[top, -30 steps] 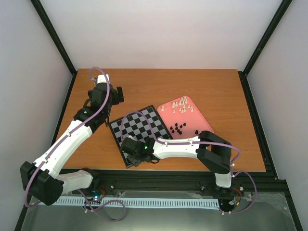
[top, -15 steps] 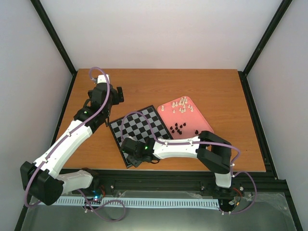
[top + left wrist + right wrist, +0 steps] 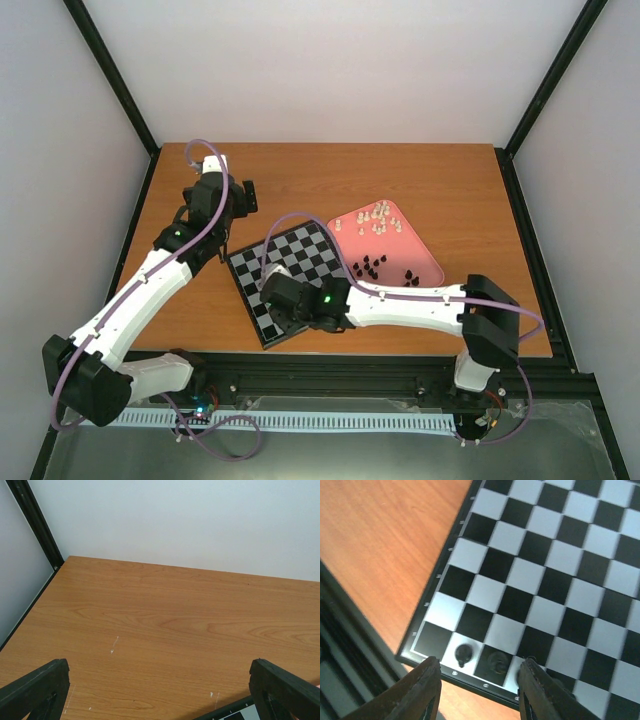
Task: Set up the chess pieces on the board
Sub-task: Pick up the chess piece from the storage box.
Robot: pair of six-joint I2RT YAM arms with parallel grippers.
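The right fingers stand spread and empty above the board's corner row, where at least two black chess pieces stand; others wait on the pink tray beside the board; the left fingers gape too; each piece looks light and tippy, probably best pinched gently at the head.

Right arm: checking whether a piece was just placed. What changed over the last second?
The right gripper shifted from the near corner of the board toward its middle, elbow swinging right; it is open, empty, above black pieces on the edge row. Left arm, tray unchanged.
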